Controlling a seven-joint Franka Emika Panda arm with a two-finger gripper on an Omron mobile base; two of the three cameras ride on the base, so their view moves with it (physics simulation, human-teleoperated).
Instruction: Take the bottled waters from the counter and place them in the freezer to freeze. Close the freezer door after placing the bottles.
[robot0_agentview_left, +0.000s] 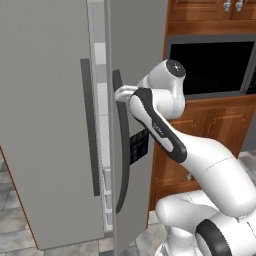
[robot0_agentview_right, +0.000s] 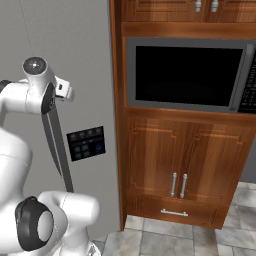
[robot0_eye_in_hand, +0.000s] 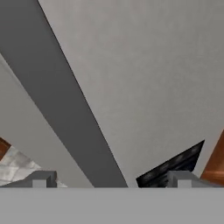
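Observation:
The freezer door (robot0_agentview_left: 45, 125) is the grey door ajar at right, with a curved dark bar handle (robot0_agentview_left: 90, 130). A narrow gap beside it shows pale freezer (robot0_agentview_left: 101, 125) shelves. My gripper (robot0_agentview_left: 121, 93) is against the freezer door (robot0_agentview_left: 142, 50), the one with the dark dispenser panel (robot0_agentview_left: 139, 147). In the hand view my gripper (robot0_eye_in_hand: 109, 180) is open, and that door's dark handle (robot0_eye_in_hand: 65, 109) runs diagonally between the two fingertips (robot0_eye_in_hand: 41, 179). Nothing is held. The bottled waters and the counter are out of view.
A black microwave (robot0_agentview_right: 190, 75) sits in brown wooden cabinetry right of the refrigerator, with cabinet doors (robot0_agentview_right: 175, 165) and a drawer below. Grey floor tiles (robot0_agentview_right: 165, 242) lie in front. My own arm (robot0_agentview_left: 165, 135) crosses the dispenser door.

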